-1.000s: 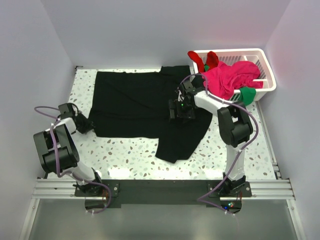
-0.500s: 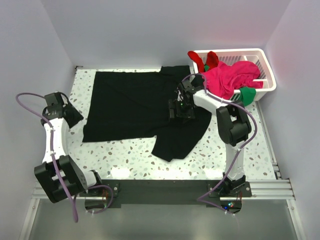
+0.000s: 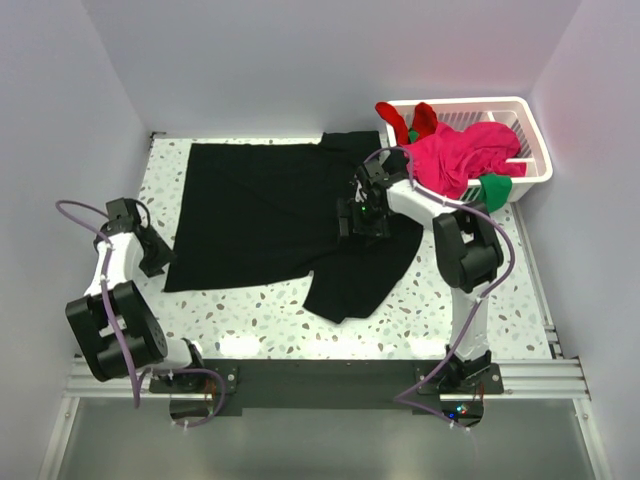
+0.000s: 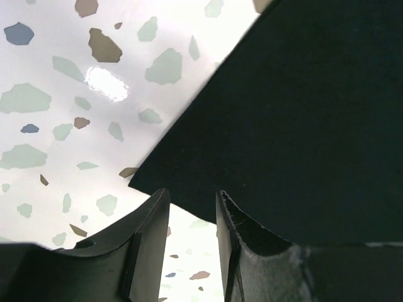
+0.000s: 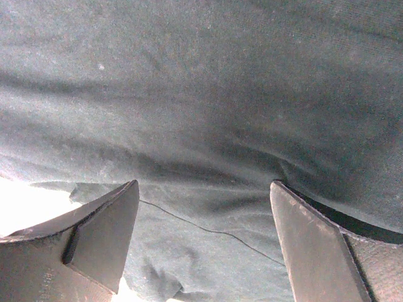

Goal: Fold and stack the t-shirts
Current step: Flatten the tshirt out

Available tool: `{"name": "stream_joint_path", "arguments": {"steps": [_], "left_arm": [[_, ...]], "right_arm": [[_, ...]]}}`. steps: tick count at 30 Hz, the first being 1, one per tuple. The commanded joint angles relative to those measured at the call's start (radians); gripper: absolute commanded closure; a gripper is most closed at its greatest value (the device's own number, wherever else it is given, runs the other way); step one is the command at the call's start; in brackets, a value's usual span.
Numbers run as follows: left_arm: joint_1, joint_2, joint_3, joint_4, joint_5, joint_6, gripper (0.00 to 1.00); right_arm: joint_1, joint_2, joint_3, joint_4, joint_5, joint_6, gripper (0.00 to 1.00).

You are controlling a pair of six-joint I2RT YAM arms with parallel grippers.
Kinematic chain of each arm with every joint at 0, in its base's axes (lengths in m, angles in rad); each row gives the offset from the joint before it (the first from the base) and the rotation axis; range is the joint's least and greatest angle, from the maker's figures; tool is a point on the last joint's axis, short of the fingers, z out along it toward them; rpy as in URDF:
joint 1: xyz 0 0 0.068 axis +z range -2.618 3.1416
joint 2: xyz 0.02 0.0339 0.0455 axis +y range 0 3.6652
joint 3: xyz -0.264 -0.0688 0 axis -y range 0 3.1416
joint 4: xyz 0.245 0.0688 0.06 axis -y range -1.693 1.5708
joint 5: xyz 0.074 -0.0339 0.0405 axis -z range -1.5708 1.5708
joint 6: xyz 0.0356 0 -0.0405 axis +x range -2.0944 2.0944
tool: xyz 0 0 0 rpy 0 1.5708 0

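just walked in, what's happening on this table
Two robot arms are working on a large black t-shirt spread flat on the speckled table. The right pincer is open, over the shirt's right side. The left pincer sits at the shirt's near left corner, narrowly open and gripping nothing. No fold has been made yet. More shirts, a pink shirt among them, are heaped in the white basket at the far right.

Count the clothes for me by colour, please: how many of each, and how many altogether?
black t-shirt, spread on the table: 1
magenta-pink garment, draped over the white basket: 1
red garment, in the basket: 1
green garment, at the basket's near edge: 1
Total: 4 that show; the heap may hide more.
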Motion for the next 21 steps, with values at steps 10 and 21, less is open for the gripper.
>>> {"name": "stream_joint_path", "arguments": {"steps": [10,21], "left_arm": [[0.014,0.015,-0.105,0.053,-0.142,-0.129,0.63],[0.013,0.065,-0.134,0.091,-0.201,-0.163,0.62]], "right_arm": [[-0.001,-0.169,-0.014,-0.041,-0.021,-0.029,0.11],[-0.001,-0.162,0.025,-0.055,-0.068,-0.04,0.11]]}}
